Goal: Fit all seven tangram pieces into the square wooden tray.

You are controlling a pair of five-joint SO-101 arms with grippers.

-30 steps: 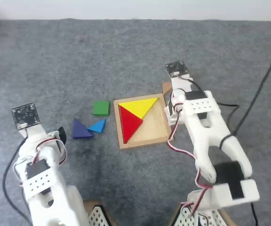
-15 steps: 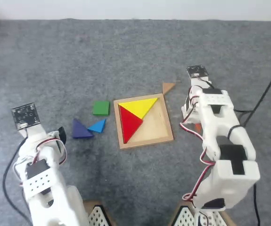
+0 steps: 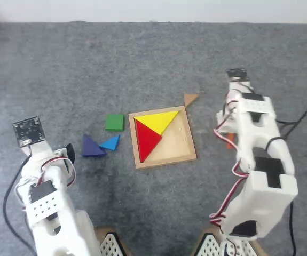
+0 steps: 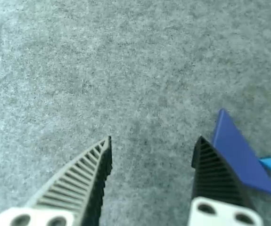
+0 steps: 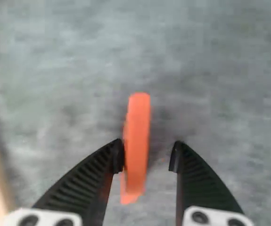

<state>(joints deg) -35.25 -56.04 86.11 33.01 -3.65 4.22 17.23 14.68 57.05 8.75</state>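
Note:
The square wooden tray (image 3: 188, 151) holds a yellow triangle (image 3: 158, 121) and a red triangle (image 3: 146, 138). Left of it on the carpet lie a green square (image 3: 114, 122), a dark blue triangle (image 3: 92, 146) and a light blue triangle (image 3: 110, 142). A small brown triangle (image 3: 190, 98) lies off the tray's far right corner. An orange piece (image 5: 136, 141) stands on edge between the fingers of my open right gripper (image 5: 145, 150); one finger touches it, the other stands apart. My left gripper (image 4: 151, 146) is open over bare carpet, beside the dark blue triangle (image 4: 239, 155).
Grey carpet covers the table. The right arm (image 3: 252, 122) stands right of the tray, and a sliver of the orange piece (image 3: 229, 141) shows beneath it. The left arm (image 3: 41, 181) stands at the near left. A black cable (image 3: 297, 101) runs at the right edge.
The right arm has swung right, away from the tray's far right corner, to over the orange piece, uncovering the brown triangle. The left arm has not moved.

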